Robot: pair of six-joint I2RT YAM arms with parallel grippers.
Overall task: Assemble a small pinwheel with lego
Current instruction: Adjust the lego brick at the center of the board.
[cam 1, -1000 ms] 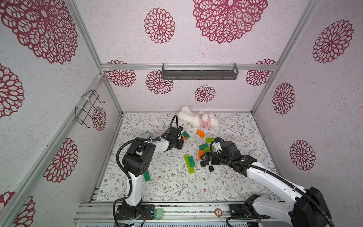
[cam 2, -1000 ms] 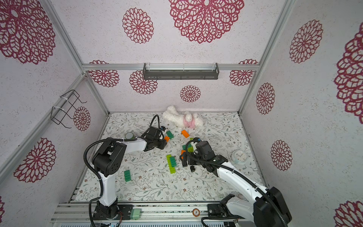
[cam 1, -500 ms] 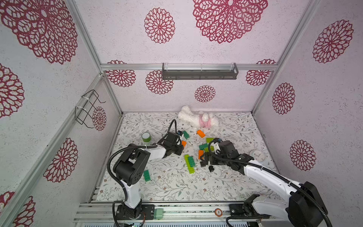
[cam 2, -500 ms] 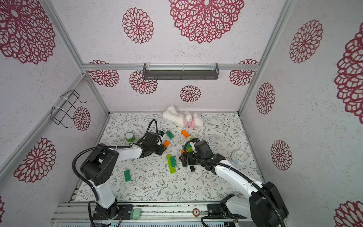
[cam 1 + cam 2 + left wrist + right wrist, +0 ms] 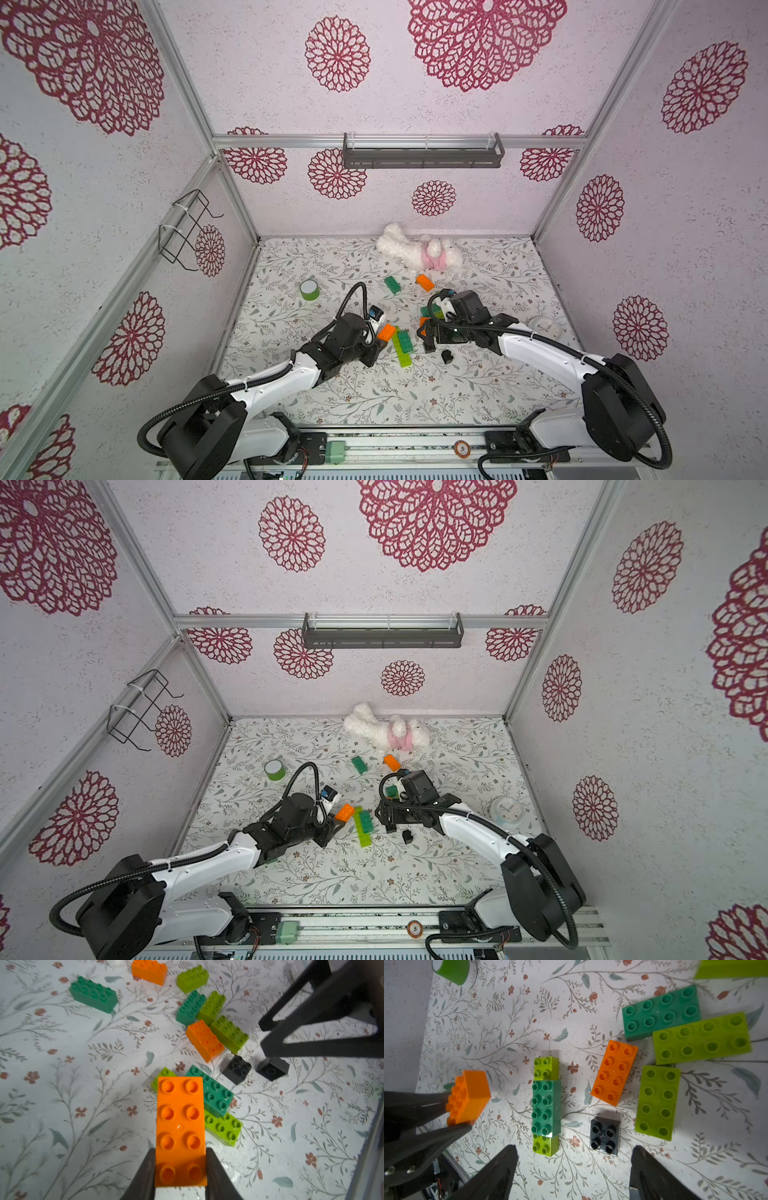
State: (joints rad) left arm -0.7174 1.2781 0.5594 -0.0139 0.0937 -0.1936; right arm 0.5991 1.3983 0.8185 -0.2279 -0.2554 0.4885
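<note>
My left gripper (image 5: 180, 1153) is shut on one end of an orange lego brick (image 5: 180, 1118), held studs up just above the floor. That brick (image 5: 386, 331) hangs right beside a dark green brick (image 5: 546, 1105) stacked along a longer lime green one (image 5: 545, 1147). My right gripper (image 5: 574, 1148) stands open and empty over the floor, with a black square brick (image 5: 604, 1139) just ahead between its fingers. A second black brick (image 5: 272, 1068) lies next to it. Loose orange (image 5: 614, 1073), lime green (image 5: 657, 1103) and dark green (image 5: 661, 1015) bricks lie close by.
A green tape roll (image 5: 309, 289) stands at the back left. A white plush toy (image 5: 419, 253) lies against the back wall, with a dark green brick (image 5: 392, 285) and an orange brick (image 5: 424, 282) in front of it. A white round clock (image 5: 544, 326) sits at the right.
My left arm has swung from the back left toward the middle, carrying the orange brick up to the green stack and uncovering the tape roll. The right gripper has edged slightly left.
</note>
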